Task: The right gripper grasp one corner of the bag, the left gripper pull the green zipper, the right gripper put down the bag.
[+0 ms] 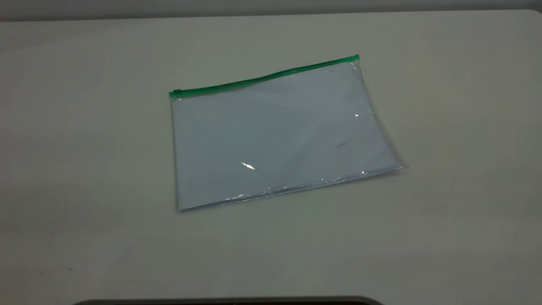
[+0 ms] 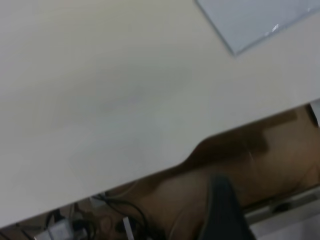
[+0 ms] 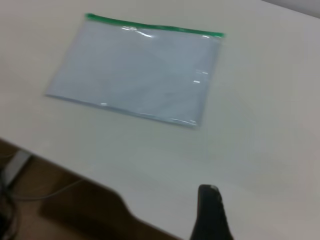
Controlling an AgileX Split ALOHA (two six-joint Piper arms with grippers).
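Note:
The bag (image 1: 275, 135) lies flat on the table's middle, clear plastic with white paper inside. The green zipper (image 1: 262, 78) runs along its far long edge, with the slider tab (image 1: 176, 92) at the left end. Neither gripper shows in the exterior view. In the left wrist view only a black part of my left gripper (image 2: 222, 210) shows, out past the table edge, with one corner of the bag (image 2: 255, 20) far off. In the right wrist view a black part of my right gripper (image 3: 210, 215) hangs over the table near its edge, well away from the bag (image 3: 140, 75) and its zipper (image 3: 155, 26).
The pale table (image 1: 84, 169) carries only the bag. A dark curved edge (image 1: 228, 301) shows at the table's near side. Past the table edge are a brown floor and cables (image 2: 125, 215).

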